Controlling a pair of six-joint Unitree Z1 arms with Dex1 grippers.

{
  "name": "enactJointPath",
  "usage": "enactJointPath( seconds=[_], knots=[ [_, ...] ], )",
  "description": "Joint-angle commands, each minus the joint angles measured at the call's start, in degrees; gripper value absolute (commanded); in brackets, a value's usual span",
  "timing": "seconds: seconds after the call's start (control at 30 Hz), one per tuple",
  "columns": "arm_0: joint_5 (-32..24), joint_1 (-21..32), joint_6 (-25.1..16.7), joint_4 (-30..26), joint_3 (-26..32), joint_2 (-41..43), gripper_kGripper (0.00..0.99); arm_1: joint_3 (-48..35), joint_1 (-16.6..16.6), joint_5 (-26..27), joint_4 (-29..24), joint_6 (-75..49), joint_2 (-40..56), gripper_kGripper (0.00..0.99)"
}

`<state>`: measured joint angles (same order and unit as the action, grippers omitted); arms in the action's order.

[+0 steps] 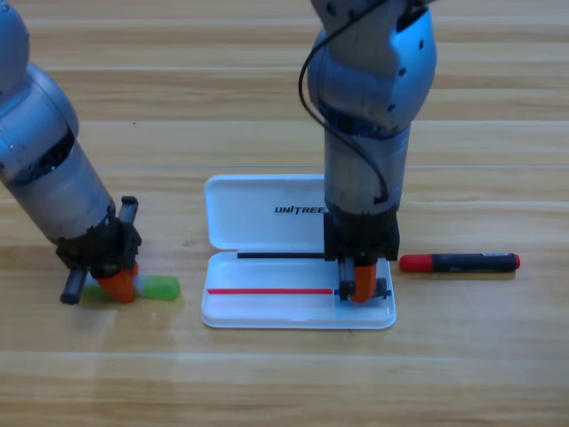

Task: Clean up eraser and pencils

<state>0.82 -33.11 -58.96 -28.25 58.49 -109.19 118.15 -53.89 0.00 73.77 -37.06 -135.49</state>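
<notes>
The right gripper (359, 291) reaches into the white case (258, 213), jaws unreadable; the left gripper (117, 286) clamps the green pencil (160, 287).

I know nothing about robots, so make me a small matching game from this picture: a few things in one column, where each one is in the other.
Things:
1. red-and-black marker
2. green pencil
3. right gripper
4. left gripper

Places:
A. down over the green stick, left of the white case
B. on the wood, right of the case
C. inside the case's lower tray
D. on the table under a gripper

Pairs: 1-B, 2-D, 3-C, 4-A
</notes>
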Motion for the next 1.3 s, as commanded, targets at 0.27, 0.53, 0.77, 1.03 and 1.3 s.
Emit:
enactJointPath(
  seconds=[0.27,0.53,0.77,1.03,1.3],
  knots=[
    [3.22,-0.73,-0.02,-6.56,2.6,2.93,0.0,-0.55,-0.95,-1.67,-0.99,-0.11,-2.68,0.795],
    [4.01,-0.91,0.42,-13.85,7.26,6.8,0.0,-5.39,-1.13,-0.17,-0.9,-0.03,9.54,0.891],
    [4.19,-4.77,4.11,-20.62,13.94,8.03,0.0,-14.88,-0.87,1.23,-0.55,-1.61,21.58,0.902],
    [1.64,-12.77,11.06,-25.63,22.11,5.66,0.0,-27.27,6.25,-0.44,-4.95,-8.55,21.23,0.9],
    [-1.44,-17.52,15.63,-25.54,26.59,-1.55,0.0,-30.09,11.79,-2.99,-16.11,-13.3,13.41,0.9]
  ],
)
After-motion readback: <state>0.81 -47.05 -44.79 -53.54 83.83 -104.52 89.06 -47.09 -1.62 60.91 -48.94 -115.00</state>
